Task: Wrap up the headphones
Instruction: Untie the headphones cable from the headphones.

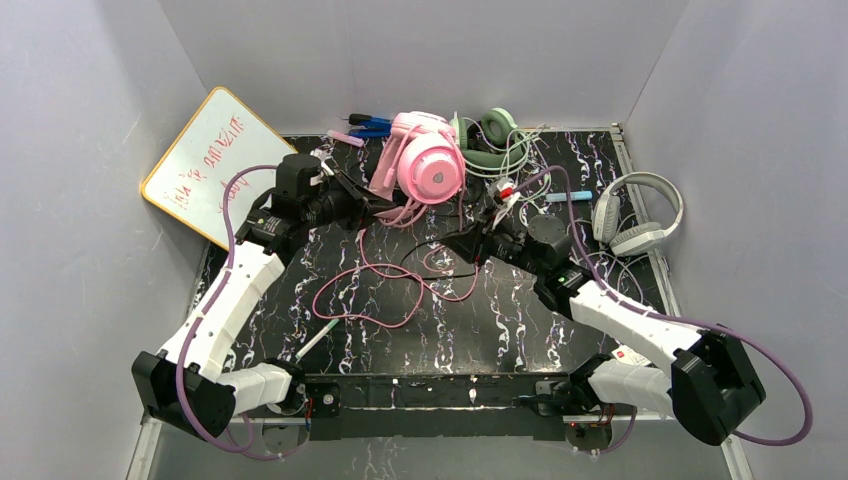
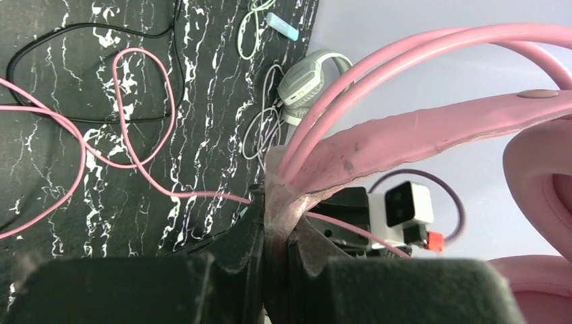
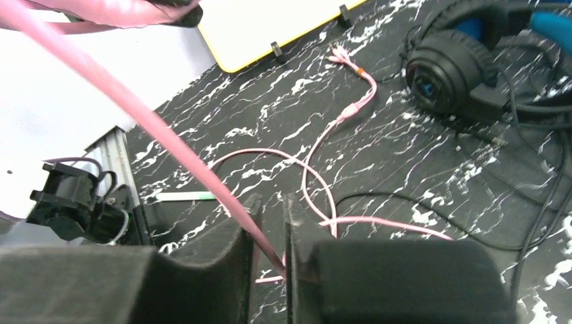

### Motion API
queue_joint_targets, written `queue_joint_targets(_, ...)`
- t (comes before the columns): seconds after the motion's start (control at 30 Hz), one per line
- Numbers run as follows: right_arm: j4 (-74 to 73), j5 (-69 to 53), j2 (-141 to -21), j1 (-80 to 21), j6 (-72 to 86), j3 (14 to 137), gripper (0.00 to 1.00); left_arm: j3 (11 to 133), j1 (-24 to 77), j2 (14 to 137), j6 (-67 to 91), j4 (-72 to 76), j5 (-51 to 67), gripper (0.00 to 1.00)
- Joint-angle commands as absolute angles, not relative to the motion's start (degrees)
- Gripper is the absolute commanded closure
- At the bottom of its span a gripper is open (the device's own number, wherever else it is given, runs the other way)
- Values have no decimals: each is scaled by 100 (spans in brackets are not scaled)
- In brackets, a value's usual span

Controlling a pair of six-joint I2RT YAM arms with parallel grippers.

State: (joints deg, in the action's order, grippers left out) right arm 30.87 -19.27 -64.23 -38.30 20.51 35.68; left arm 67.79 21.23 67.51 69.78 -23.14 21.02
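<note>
The pink headphones (image 1: pixel 432 165) are held up at the back middle of the table. My left gripper (image 1: pixel 368 205) (image 2: pixel 273 202) is shut on the end of their pink headband (image 2: pixel 418 128). Their pink cord (image 1: pixel 385 290) (image 3: pixel 168 142) runs taut from the headset down between the jaws of my right gripper (image 1: pixel 452 240) (image 3: pixel 268 206), which is closing on it, then lies in loose loops on the table (image 2: pixel 145 115). The white-grey headphones (image 1: pixel 635 215) (image 2: pixel 307 81) lie at the right. The black-and-blue headphones (image 3: pixel 452 67) lie on the table in the right wrist view.
A mint-green headset (image 1: pixel 490 140) lies at the back behind the pink one. A yellow-edged whiteboard (image 1: pixel 210 165) leans at the left wall. A green-tipped pen (image 1: pixel 318 338) (image 3: pixel 185 196) lies near the front. A black cord (image 2: pixel 88 27) crosses the pink loops.
</note>
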Motion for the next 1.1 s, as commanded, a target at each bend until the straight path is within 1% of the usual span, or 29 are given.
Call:
queue_joint_targets(0.0, 3726, -2080, -6411, -3714, 2468, 3525, 85, 6657, 2160, 6451, 7140, -1828, 2583, 100)
queue_joint_targets(0.03, 3705, -2083, -6381, -3657, 2531, 3557, 90, 6583, 2168, 6451, 7111, -1832, 2585, 100)
queue_joint_targets(0.17, 3291, -2241, -6506, -3345, 2684, 3902, 99, 6301, 2249, 6465, 7124, -1724, 2670, 100)
queue_joint_targets(0.33, 2808, -2822, -7025, -2880, 2826, 4526, 99, 6216, 2422, 6547, 7050, -1589, 2727, 100)
queue_joint_targets(0.4, 2852, -2907, -7038, -2674, 2982, 4571, 99, 6126, 2426, 6504, 7029, -1596, 2681, 100)
queue_joint_targets(0.57, 2665, -2624, -7043, -2301, 3188, 4487, 99, 5951, 2432, 6369, 7201, -1496, 2685, 100)
queue_joint_targets(0.67, 2553, -3043, -7336, -2289, 3182, 4566, 99, 5978, 2458, 6375, 7364, -1273, 2827, 100)
queue_joint_targets(0.8, 2952, -3949, -7776, -2294, 3607, 4565, 99, 6093, 2566, 6431, 7623, -867, 2967, 100)
queue_joint_targets(0.9, 3444, -4253, -7962, -2296, 4023, 4422, 98, 6142, 2668, 6487, 7716, -643, 3034, 100)
queue_joint_targets(1.07, 3751, -4402, -8016, -2468, 4234, 4264, 90, 6179, 2854, 6583, 7763, -548, 3002, 100)
